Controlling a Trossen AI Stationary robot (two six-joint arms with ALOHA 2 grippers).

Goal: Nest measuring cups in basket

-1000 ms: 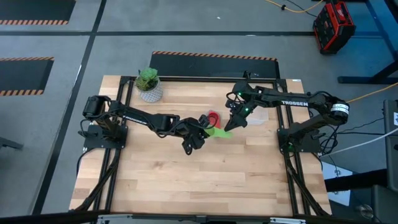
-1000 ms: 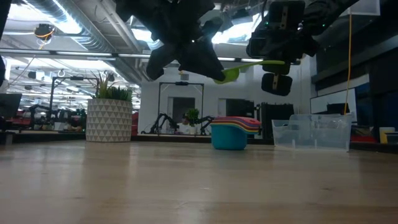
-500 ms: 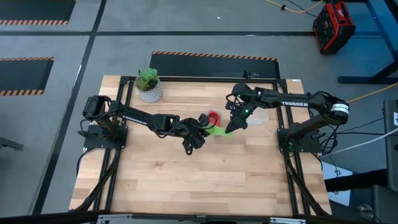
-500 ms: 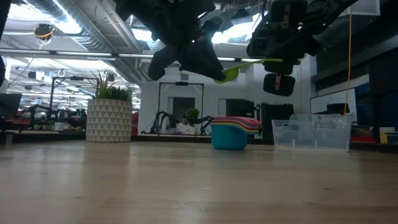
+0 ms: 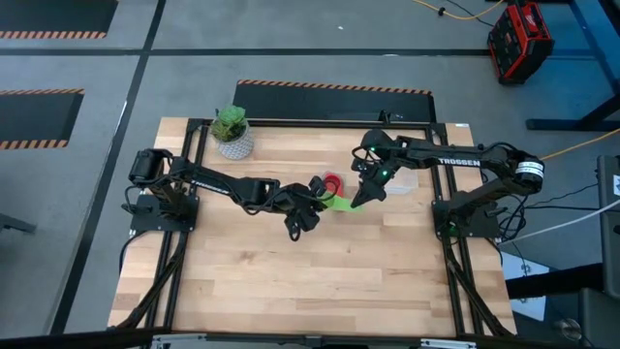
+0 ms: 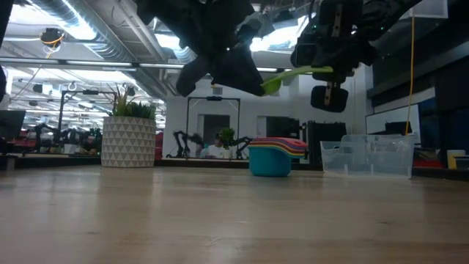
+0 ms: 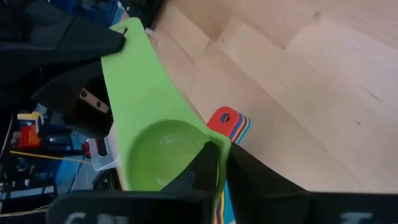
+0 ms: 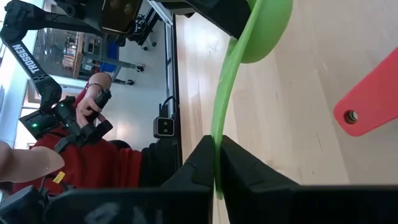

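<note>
Both arms hold the green cup (image 5: 338,203) aloft, left gripper (image 7: 219,163) clamping its bowl rim, right gripper (image 8: 216,167) pinching its handle, likely a handover toward the basket (image 6: 368,155).

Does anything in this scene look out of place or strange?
Only one thing: the green plastic measuring cup hangs in the air, gripped at once by the left gripper on its bowl rim and the right gripper on its handle.

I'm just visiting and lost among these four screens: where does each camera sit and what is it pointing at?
High view: above the table, straight down; both arms, green cup between them.
Low view: tabletop height, facing the room; arms overhead, cup stack, basket.
Left wrist view: left end effector on the cup's bowl.
Right wrist view: right end effector on its handle.
All four share the green cup.
</note>
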